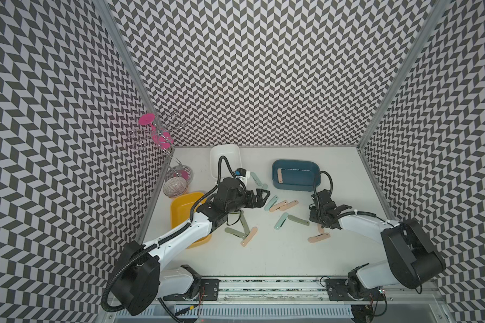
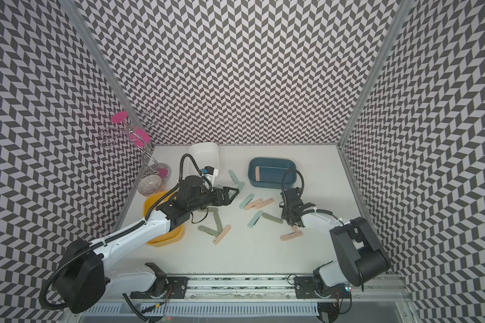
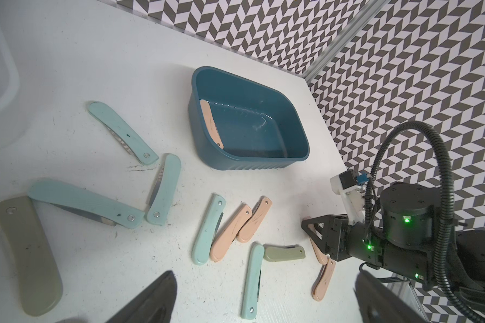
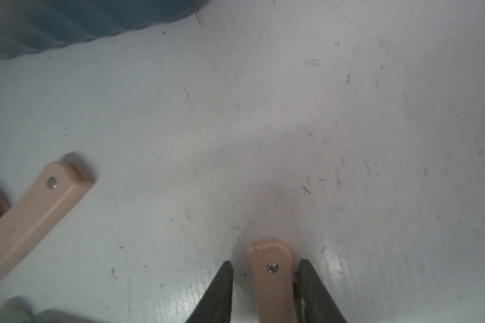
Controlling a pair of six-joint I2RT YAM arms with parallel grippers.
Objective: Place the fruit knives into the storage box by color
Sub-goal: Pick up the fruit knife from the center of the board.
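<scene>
One peach fruit knife (image 1: 279,176) lies in the blue storage box (image 1: 291,186) at far right, other knives (image 1: 278,206) lie scattered across the counter (image 1: 277,257), the left jaws stand wide apart and empty over them, and the right jaws narrowly straddle another peach knife (image 4: 272,276), though whether they pinch it I cannot tell.

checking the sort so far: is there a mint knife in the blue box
No, the blue box holds only one peach knife, lying along one wall.
</scene>
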